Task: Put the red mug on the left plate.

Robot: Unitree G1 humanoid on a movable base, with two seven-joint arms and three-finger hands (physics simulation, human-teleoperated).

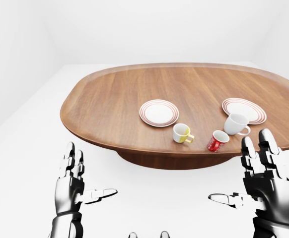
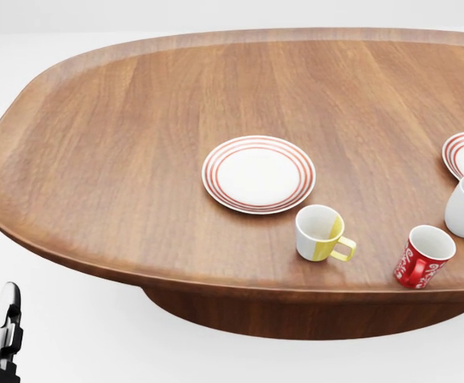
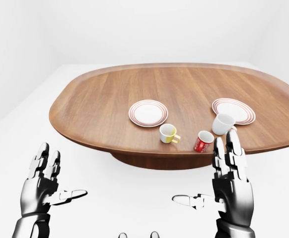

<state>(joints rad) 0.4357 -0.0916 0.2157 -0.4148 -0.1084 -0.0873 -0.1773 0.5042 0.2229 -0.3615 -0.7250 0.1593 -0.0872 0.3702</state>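
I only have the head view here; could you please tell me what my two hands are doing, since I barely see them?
Observer: Your left hand is open, palm inward, below the oval wooden table, holding nothing.
Operator: And the right hand?
Observer: The right hand is open too, its fingers raised just below the table's edge, to the right of the small red patterned mug.
Operator: Is the second plate whole?
Observer: Yes, the right red-rimmed white plate is complete, with the plain white mug at its lower edge.
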